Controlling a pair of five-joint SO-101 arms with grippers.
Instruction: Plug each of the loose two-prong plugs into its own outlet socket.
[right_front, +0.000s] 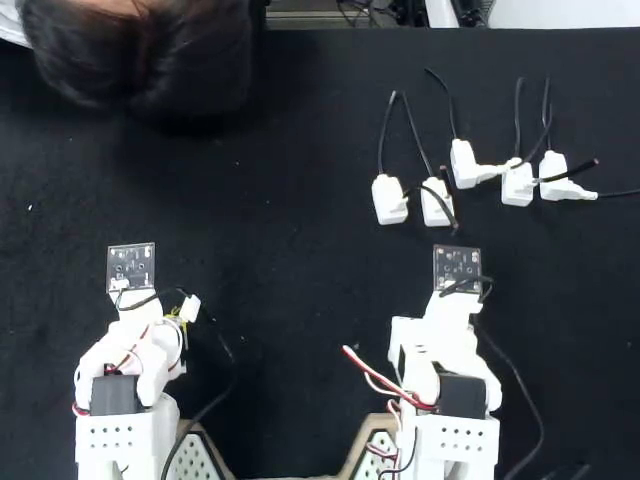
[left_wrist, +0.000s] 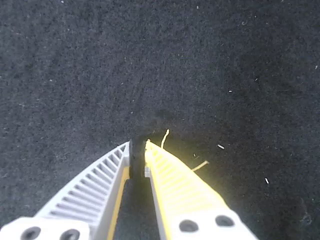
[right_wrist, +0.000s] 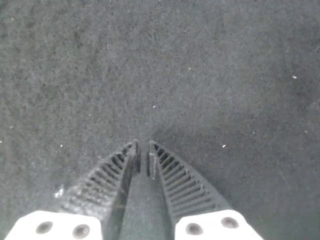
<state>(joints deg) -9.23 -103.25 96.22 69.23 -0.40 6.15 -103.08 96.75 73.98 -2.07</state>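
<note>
White boxy plugs (right_front: 388, 198), thin blk cords (right_front: 381, 140)

From the high camera we look straight down on the black table (right_front: 300, 260), with the bases of the left arm (right_front: 125, 400) and right arm (right_front: 450, 405) at the frame's lower edge and the white plugs and sockets (right_front: 463, 162) in the upper right. Each wrist camera sits just behind its own fingers, looking along the left gripper (left_wrist: 138, 148) or the right gripper (right_wrist: 143, 148) onto that table from close range. All three views share its black surface.
</note>
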